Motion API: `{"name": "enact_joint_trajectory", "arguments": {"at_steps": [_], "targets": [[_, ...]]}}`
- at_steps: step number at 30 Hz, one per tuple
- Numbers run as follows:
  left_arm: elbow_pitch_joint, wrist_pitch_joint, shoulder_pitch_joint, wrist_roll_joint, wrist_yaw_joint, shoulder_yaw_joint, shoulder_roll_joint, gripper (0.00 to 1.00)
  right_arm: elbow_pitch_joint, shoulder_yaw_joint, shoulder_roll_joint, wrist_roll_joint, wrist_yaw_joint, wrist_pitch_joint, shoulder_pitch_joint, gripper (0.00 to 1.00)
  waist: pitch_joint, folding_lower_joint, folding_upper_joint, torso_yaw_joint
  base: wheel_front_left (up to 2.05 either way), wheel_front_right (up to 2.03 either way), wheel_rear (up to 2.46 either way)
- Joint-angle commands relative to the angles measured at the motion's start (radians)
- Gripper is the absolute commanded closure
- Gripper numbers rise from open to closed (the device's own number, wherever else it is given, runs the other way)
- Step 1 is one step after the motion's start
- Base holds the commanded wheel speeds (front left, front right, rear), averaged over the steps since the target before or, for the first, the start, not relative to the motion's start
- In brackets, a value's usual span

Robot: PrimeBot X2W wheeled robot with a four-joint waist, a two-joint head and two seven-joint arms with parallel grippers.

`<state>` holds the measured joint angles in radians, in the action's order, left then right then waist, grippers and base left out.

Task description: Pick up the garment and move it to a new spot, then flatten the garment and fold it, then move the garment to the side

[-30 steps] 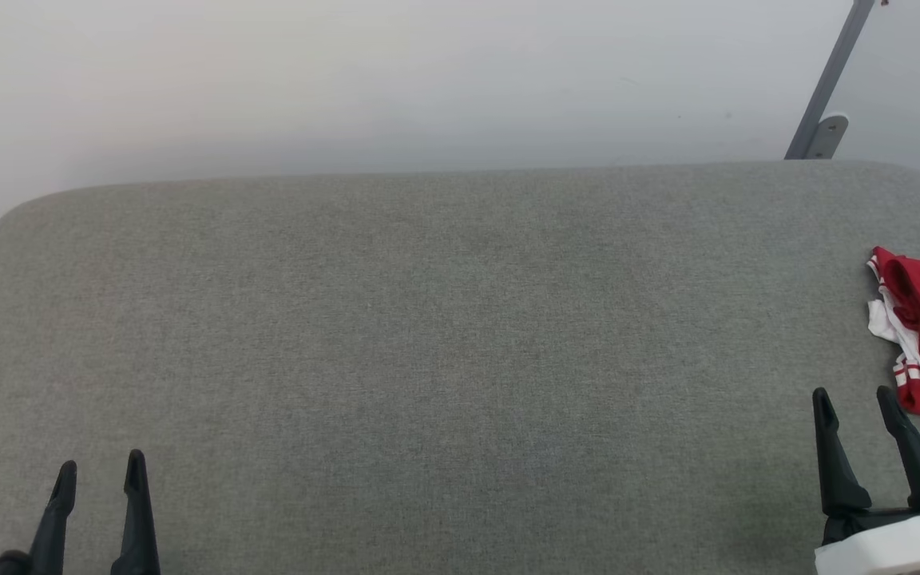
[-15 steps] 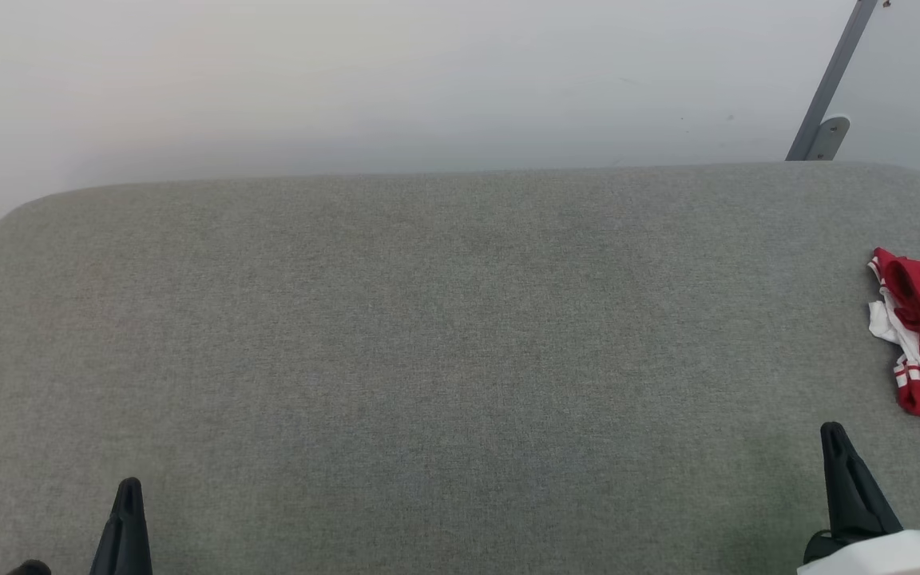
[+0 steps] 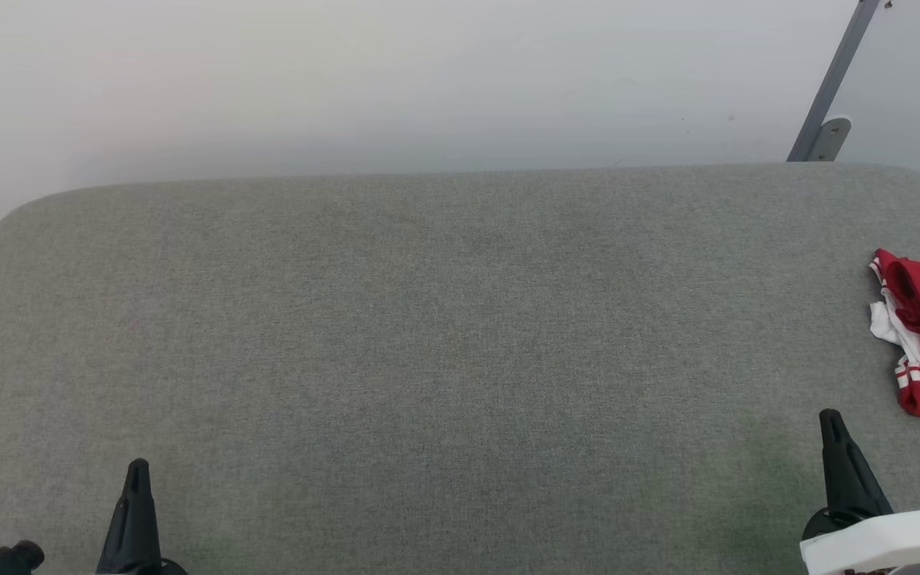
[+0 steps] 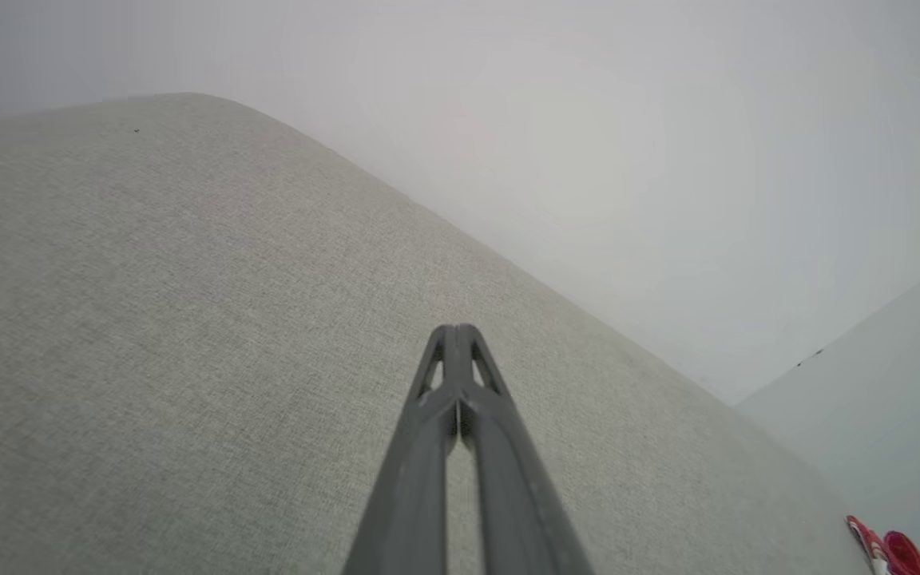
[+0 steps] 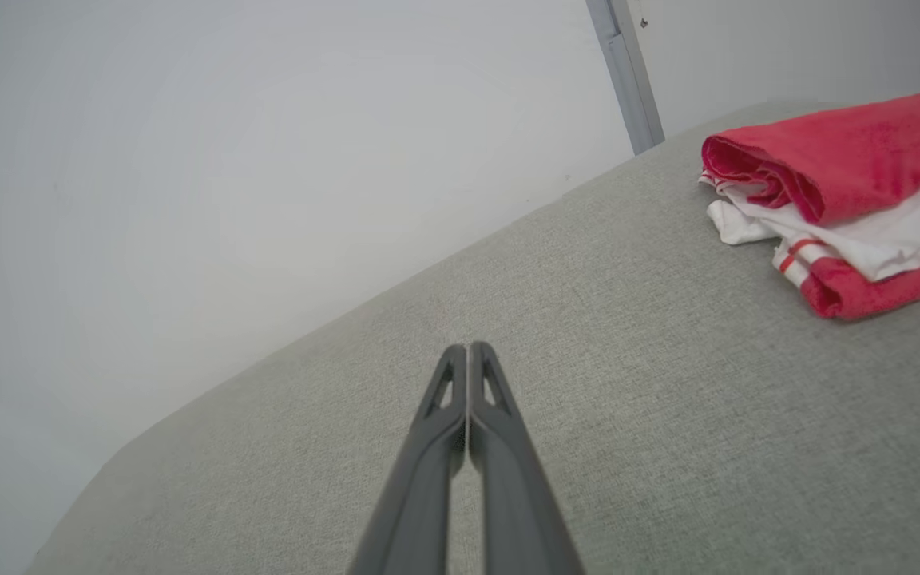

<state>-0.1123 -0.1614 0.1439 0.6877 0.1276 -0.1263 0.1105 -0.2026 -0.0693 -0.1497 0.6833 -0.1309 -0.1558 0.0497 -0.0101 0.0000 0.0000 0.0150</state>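
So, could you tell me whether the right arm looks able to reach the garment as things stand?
Probably yes: the garment lies ahead and right of the right end effector, with bare grey surface between.

A broad grey woven-fabric surface with rounded far corners (image 3: 428, 319) spreads across the head view. Its weave is even, with a faint darker patch toward the near right. Behind it rises a plain, matte, pale grey-white wall (image 3: 348, 72). At the upper right a slim grey metal bar (image 3: 835, 72) slants up along that wall, ending below in a small rounded grey bracket (image 3: 827, 136) just above the surface's far edge. The light is soft and diffuse, and shadows are faint.
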Motion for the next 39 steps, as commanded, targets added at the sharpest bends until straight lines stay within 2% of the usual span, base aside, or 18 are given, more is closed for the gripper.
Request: {"name": "enact_joint_trajectory", "arguments": {"at_steps": [1,21,39], "targets": [[0.007,0.011,-0.029,0.039,0.001,0.0,0.006,1.0,0.008,-0.006,0.0,0.04,0.0,0.012,-0.026,1.0,0.0,0.0,0.0,0.0,0.0,0.0,0.0],[-0.031,0.083,-0.094,0.291,0.002,0.006,-0.01,1.0,-0.005,-0.018,0.028,0.289,0.0,0.085,-0.066,1.0,0.001,0.0,0.0,-0.003,0.0,0.0,0.0],[-0.059,0.135,-0.139,0.466,0.003,0.01,-0.022,1.0,-0.015,-0.025,0.047,0.464,0.0,0.137,-0.093,1.0,0.003,0.0,0.0,-0.006,0.0,0.0,0.0]]}}
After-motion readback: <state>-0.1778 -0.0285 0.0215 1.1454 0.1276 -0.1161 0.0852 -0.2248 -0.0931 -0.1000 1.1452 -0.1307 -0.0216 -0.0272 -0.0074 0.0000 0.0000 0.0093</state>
